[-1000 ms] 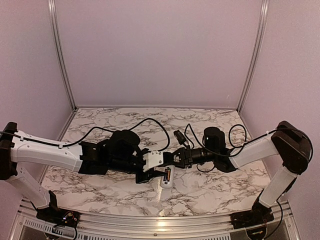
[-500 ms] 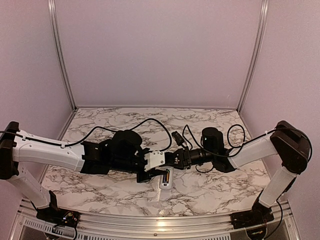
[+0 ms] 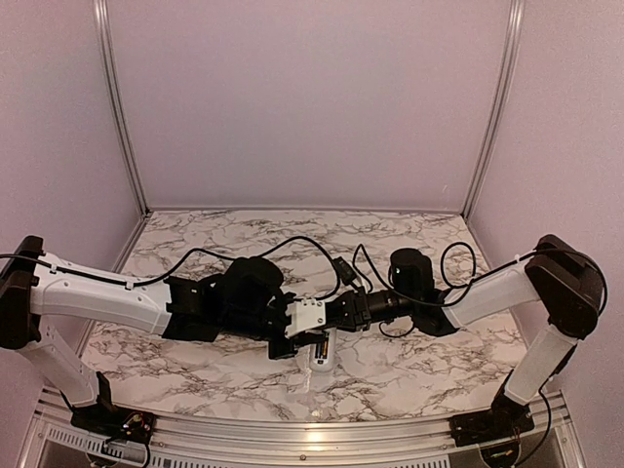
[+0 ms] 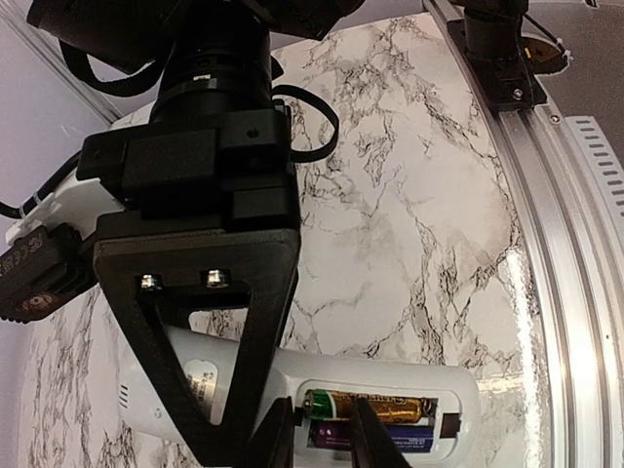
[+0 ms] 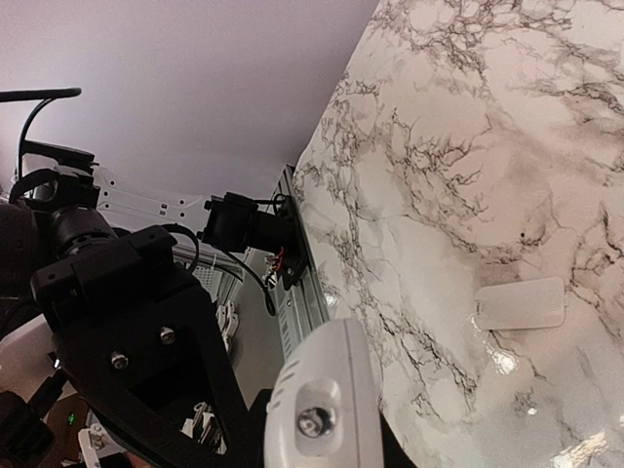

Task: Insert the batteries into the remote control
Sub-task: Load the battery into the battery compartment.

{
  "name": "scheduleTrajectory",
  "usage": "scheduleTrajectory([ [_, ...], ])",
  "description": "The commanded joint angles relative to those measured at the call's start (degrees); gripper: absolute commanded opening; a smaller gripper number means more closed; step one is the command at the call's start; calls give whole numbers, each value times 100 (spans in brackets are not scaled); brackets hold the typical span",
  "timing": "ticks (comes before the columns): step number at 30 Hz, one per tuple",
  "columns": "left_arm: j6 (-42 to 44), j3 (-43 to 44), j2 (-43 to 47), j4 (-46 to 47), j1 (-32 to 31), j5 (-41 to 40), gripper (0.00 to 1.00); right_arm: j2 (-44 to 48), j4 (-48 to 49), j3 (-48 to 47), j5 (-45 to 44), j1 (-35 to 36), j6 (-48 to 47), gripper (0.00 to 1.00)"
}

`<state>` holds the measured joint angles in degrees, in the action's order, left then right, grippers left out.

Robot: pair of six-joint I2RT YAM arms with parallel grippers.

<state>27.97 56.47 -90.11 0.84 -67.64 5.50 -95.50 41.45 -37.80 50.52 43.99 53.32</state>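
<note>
The white remote control (image 4: 390,375) lies back-up with its battery bay open. The gold battery (image 4: 458,407) and the purple battery (image 4: 405,442) lie side by side in the bay. My left gripper (image 4: 317,444) is slightly open, and its fingertips (image 4: 375,439) stand over the gold battery's green end. My right gripper (image 4: 195,292) crosses the remote just left of the bay. In the right wrist view the right gripper (image 5: 322,450) is shut on the remote's white rounded body (image 5: 327,375). In the top view both grippers meet over the remote (image 3: 321,353).
A flat white battery cover (image 5: 522,304) lies on the marble table (image 3: 409,370) apart from the remote. The metal rail (image 4: 575,292) runs along the table's near edge. Black cables (image 3: 292,239) loop above both wrists.
My left arm has moved right, so its fingers now stand over the battery bay. My right gripper has shifted a little left with the remote.
</note>
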Motion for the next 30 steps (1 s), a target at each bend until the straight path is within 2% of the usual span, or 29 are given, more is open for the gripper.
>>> scheduleTrajectory([
  [1, 139, 176, -116, -333, -47, -64, 20, -56, 21, -232, 73, 70, -68, 0],
  [17, 608, 487, -541, -1223, -393, -749, 10, 18, -41, -311, 118, 75, -44, 0],
  [30, 660, 737, -974, -1719, -504, -857, 7, 222, -103, -423, 139, 75, -72, 0],
])
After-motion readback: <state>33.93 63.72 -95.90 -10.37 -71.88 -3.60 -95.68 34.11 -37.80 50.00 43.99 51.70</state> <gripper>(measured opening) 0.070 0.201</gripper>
